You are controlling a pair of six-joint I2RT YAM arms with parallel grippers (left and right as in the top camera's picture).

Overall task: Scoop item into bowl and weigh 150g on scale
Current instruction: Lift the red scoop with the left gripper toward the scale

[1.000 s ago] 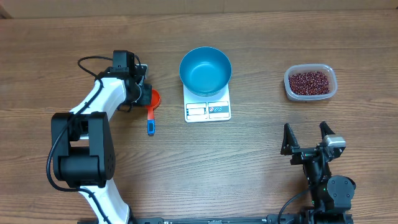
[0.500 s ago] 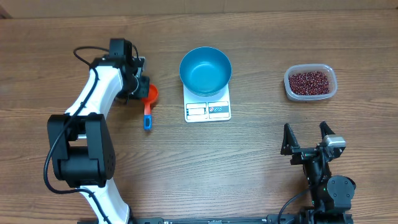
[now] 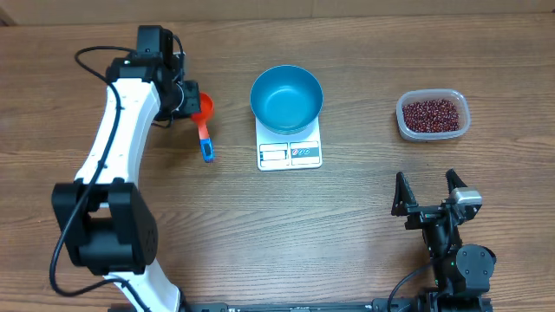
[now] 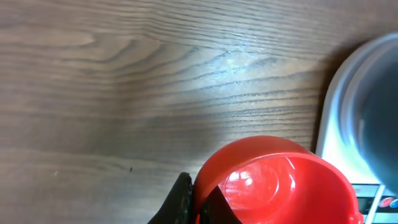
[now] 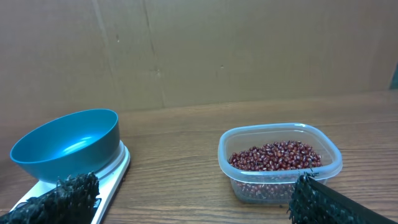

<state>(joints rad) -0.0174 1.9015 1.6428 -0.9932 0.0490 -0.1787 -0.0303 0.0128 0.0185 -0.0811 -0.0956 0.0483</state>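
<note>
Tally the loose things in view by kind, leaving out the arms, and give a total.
Blue bowl: 1
White digital scale: 1
Red scoop: 1
Clear plastic tub of red-brown beans: 1
Total: 4

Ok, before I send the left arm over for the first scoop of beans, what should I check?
1. Grip: the left pincer is shut on the cup rim of the red scoop: ok.
2. Scoop empty: the left wrist view shows nothing in the cup: ok.
3. The blue bowl sits on the white scale and is empty: ok.
4. Scale zeroed: the display is too small to read: cannot tell.
5. The beans are in the clear tub, which has no lid: ok.
6. The right pincer is open and stands nearer the front of the table than the tub: ok.
</note>
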